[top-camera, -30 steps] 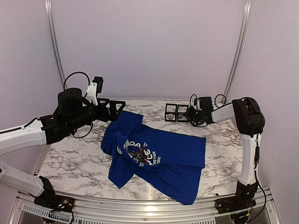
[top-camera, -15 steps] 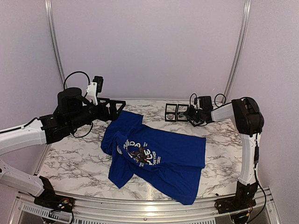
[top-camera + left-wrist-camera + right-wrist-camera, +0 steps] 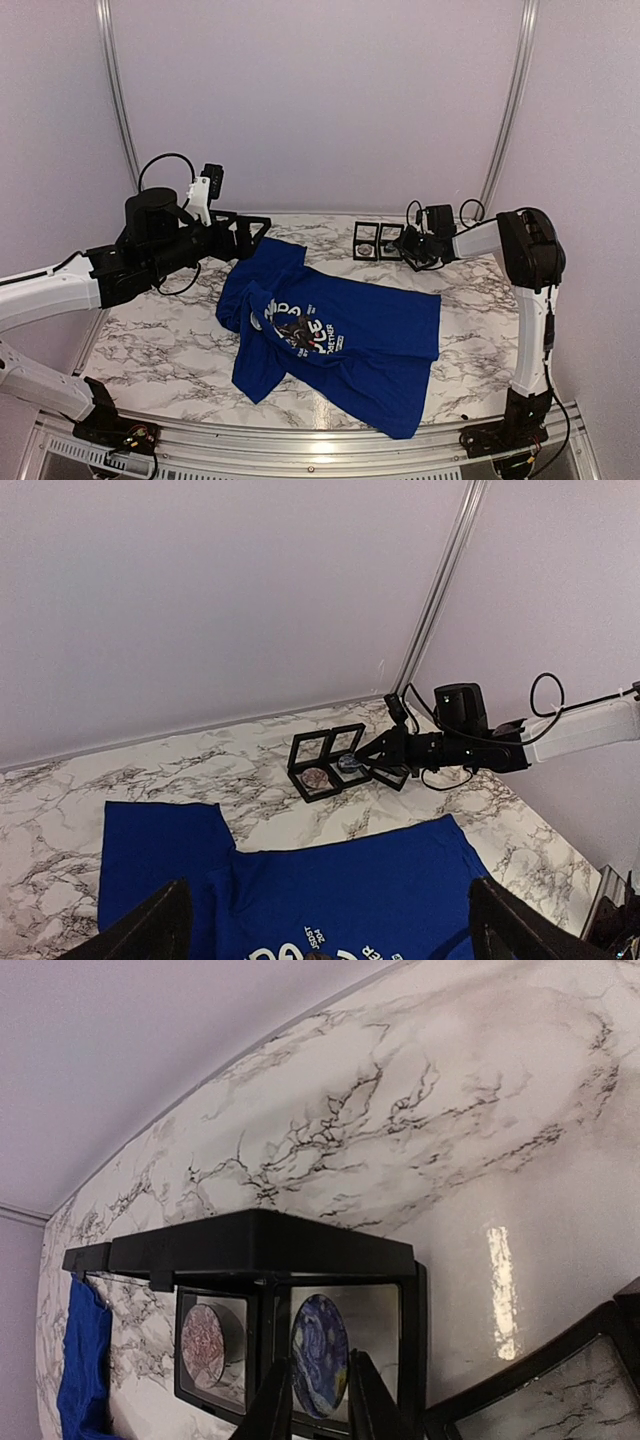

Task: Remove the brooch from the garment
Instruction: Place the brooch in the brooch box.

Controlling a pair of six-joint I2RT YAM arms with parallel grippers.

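The royal-blue T-shirt (image 3: 340, 330) with its white lettering and panda print lies crumpled on the marble table; it also shows in the left wrist view (image 3: 330, 880). My right gripper (image 3: 320, 1405) is shut on a round dark-blue swirl-patterned brooch (image 3: 320, 1353) and holds it edge-on over the right cell of a black frame box (image 3: 260, 1243). In the top view that gripper (image 3: 405, 247) sits at the box (image 3: 377, 241) behind the shirt. My left gripper (image 3: 245, 232) is open and empty, held high above the shirt's far left sleeve.
A round reddish brooch (image 3: 203, 1348) lies in the box's left cell. Another black frame (image 3: 560, 1385) lies to the right of the box. White walls and metal rails (image 3: 118, 100) close the table at the back and sides.
Hardly anything has moved; my right gripper has stayed at the black box with the blue brooch, and my left arm has held still.
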